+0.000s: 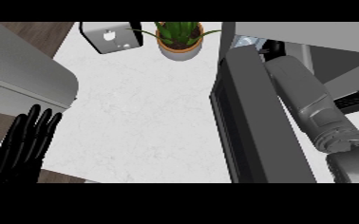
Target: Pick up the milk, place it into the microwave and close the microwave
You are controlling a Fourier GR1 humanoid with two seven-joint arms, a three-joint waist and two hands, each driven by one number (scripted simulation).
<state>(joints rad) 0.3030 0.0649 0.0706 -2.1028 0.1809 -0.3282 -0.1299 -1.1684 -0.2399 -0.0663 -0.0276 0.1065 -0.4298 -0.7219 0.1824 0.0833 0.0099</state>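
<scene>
The right robot hand [272, 50] is deep in the microwave [298, 32] at the upper right. Only a dark sliver of it shows past the door's edge, so I cannot tell whether it is released, clenched or grasping something. Its grey right forearm [305, 99] slants up from the lower right edge into the opening.

Just beside that hand, inside the opening, is a small pale bluish shape, probably the milk [247, 41]. Too little shows to say whether it stands on the microwave floor or is held.

The microwave door [256, 123], a long dark slab, stands swung wide open to the left of the forearm.

By this view the milk seems to be carried in, or nearly so. Letting it go, drawing the arm out and shutting the door are left. The forearm lies across the opening, so the door cannot close until it leaves.

The left robot hand [29, 140] rests open, fingers up, at the lower left.

On the white tabletop [147, 114] are a potted plant [180, 40], a grey boxy object [111, 38] and, at the left, a large grey rounded appliance [35, 78], all well apart from the door.
</scene>
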